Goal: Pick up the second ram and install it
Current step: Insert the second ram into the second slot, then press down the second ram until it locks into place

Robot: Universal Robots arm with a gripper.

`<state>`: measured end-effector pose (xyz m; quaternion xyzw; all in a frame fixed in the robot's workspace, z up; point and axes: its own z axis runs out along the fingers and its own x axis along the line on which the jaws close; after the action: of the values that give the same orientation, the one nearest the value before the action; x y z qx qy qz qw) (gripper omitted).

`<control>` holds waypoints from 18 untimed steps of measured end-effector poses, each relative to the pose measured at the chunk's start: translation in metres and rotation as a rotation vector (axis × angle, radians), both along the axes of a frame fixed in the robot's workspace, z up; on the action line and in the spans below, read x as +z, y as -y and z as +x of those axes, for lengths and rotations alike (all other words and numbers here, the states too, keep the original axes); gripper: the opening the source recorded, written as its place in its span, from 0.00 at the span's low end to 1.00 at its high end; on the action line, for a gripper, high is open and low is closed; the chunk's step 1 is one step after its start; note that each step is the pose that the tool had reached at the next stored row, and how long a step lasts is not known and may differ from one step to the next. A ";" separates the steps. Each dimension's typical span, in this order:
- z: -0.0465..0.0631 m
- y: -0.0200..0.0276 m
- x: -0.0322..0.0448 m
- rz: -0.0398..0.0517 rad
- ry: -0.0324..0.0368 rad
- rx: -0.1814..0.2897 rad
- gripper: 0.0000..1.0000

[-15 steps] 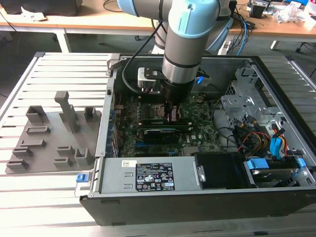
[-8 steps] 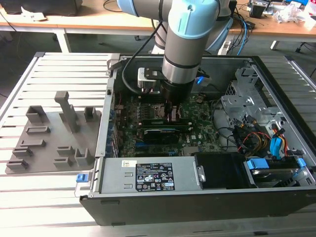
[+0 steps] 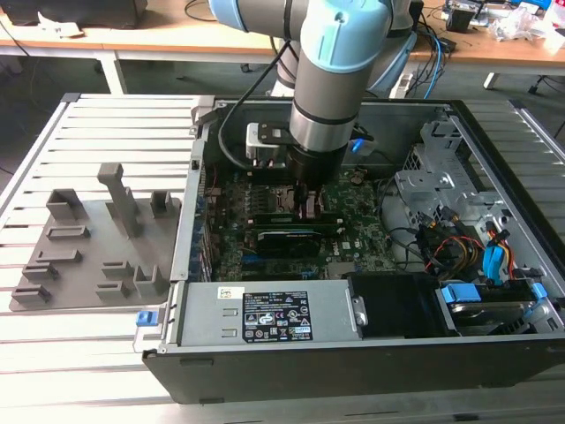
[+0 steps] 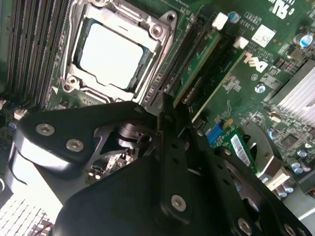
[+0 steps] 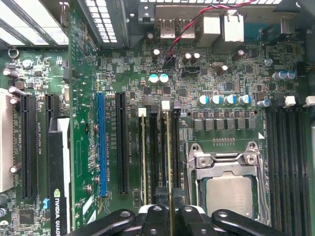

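- One black two-fingered gripper (image 5: pixel 170 216) is what we see lowered into the open black computer case (image 3: pixel 494 353), beside the square silver CPU socket (image 5: pixel 229 182) of the broad green motherboard (image 5: pixel 128 73).
- We find the fingers pinching the second ram (image 5: pixel 169 162), a long narrow green stick standing on edge in a black memory slot (seen edge-on in the first wrist view).
- We spot another green memory stick (image 5: pixel 143 157) upright in a neighbouring slot, close to the held one.
- We cannot tell whether the held stick is fully seated.
- We note a grey plastic fixture plate (image 3: pixel 79 256) on the slatted metal table (image 3: pixel 115 132), at the exterior view's left.
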<state>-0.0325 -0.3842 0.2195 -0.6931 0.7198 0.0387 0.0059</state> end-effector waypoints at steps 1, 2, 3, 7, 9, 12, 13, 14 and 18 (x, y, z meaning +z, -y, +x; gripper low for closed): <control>0.000 -0.0001 0.0013 -0.0033 0.0001 0.000 0.21; 0.000 -0.0001 0.0087 -0.0110 0.0000 0.000 0.21; 0.000 -0.0002 0.0158 -0.0166 0.0000 0.000 0.21; 0.000 -0.0062 0.0442 -0.0821 0.0000 0.000 0.13; 0.000 -0.0067 0.0483 -0.0876 0.0001 0.000 0.11; 0.000 -0.0067 0.0484 -0.0877 0.0000 0.000 0.11; 0.000 -0.0067 0.0484 -0.0878 0.0001 0.000 0.11; 0.000 -0.0067 0.0484 -0.0877 0.0000 0.000 0.11; 0.045 -0.0068 0.0337 -0.0838 -0.0087 0.001 0.11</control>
<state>0.0130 -0.3774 0.2532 -0.6928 0.7205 0.0115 -0.0262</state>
